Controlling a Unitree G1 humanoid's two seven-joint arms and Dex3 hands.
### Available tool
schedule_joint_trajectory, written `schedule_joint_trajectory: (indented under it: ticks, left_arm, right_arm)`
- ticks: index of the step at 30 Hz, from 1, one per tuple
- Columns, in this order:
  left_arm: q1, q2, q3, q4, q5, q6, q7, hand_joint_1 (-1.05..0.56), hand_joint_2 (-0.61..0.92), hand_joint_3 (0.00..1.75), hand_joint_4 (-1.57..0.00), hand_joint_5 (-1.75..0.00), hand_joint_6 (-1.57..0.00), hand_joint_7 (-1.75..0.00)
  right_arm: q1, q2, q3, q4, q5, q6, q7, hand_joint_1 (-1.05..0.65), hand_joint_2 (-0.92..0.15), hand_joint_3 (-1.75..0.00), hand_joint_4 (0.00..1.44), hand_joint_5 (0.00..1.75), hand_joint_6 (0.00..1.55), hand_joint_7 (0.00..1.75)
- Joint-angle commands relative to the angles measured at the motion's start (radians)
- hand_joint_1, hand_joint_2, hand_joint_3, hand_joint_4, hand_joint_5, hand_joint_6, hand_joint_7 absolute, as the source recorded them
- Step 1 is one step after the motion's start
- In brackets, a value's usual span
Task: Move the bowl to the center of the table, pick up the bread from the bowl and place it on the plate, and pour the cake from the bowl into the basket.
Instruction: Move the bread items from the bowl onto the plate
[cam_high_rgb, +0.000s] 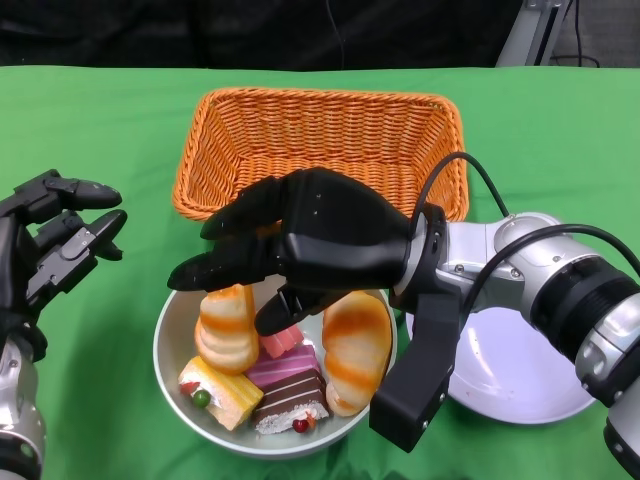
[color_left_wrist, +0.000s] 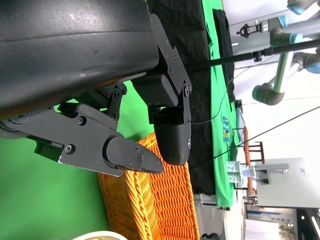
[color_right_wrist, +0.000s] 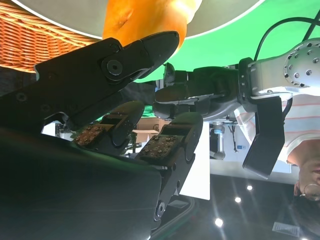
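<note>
A green table (cam_high_rgb: 560, 110) seen from above. At far left, the left hand (cam_high_rgb: 55, 245) hovered with fingers apart, holding nothing. Right of it, a grey bowl (cam_high_rgb: 172, 345) held cake slices (cam_high_rgb: 285, 390) and two bread rolls. The right hand (cam_high_rgb: 300, 245) reached over the bowl, fingers open just above the left bread (cam_high_rgb: 225, 330). Behind stood an orange basket (cam_high_rgb: 320, 130); at right, a white plate (cam_high_rgb: 510, 375)

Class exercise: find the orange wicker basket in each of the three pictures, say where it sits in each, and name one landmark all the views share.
Head view: the wicker basket sits top centre, beyond the bowl.
Right wrist view: a strip of its weave shows at the upper left corner.
Left wrist view: it fills the lower middle, beside the fingertips.
Shared landmark: the green tablecloth.
</note>
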Motion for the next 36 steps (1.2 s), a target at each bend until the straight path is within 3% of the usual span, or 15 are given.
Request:
schedule_joint_trajectory:
  ticks: [1,3,7,13,27,33,36]
  left_arm:
    - [-0.017,0.008,0.029,0.014,-0.047,-0.031,-0.081,-0.18,0.92,0.21,-0.86,-1.08,-0.96,-0.70]
    - [-0.023,0.002,0.057,0.027,-0.088,-0.044,-0.151,-0.15,0.92,0.19,-0.91,-0.90,-1.02,-0.47]
    - [-0.023,0.001,0.060,0.034,-0.081,-0.059,-0.124,-0.19,0.92,0.11,-0.95,-0.46,-1.02,-0.09]
    - [-0.016,-0.002,0.041,0.030,-0.037,-0.087,-0.042,-0.25,0.92,0.08,-0.98,-0.19,-0.92,0.00]
    - [-0.018,0.002,0.035,0.020,-0.035,-0.066,-0.024,-0.28,0.92,0.08,-0.99,-0.10,-0.88,0.00]
    - [-0.020,0.000,0.043,0.022,-0.048,-0.059,-0.044,-0.28,0.92,0.08,-1.01,-0.10,-0.90,-0.01]
    - [-0.021,0.002,0.046,0.027,-0.053,-0.060,-0.054,-0.29,0.92,0.07,-1.00,-0.09,-0.90,-0.01]
  right_arm:
    - [-0.021,0.009,0.021,0.009,-0.010,-0.001,-0.002,-0.68,-0.80,0.00,0.77,0.01,0.68,0.01]
    - [-0.021,0.013,0.027,0.014,-0.011,-0.001,-0.015,-0.68,-0.79,0.00,0.79,0.01,0.70,0.02]
    - [-0.022,0.019,0.050,0.027,-0.025,-0.001,-0.047,-0.67,-0.79,0.00,0.79,0.01,0.71,0.01]
    - [-0.022,0.023,0.075,0.041,-0.049,0.011,-0.065,-0.67,-0.78,0.00,0.80,0.01,0.73,0.01]
    - [-0.033,0.036,0.139,0.052,-0.112,0.094,-0.114,-0.70,-0.76,0.00,0.77,0.00,0.75,0.00]
    - [-0.044,0.063,0.201,0.089,-0.180,0.199,-0.216,-0.61,-0.78,-0.01,0.80,0.01,0.76,0.01]
    - [-0.053,0.068,0.220,0.108,-0.185,0.217,-0.217,-0.57,-0.79,-0.01,0.79,0.01,0.79,0.01]
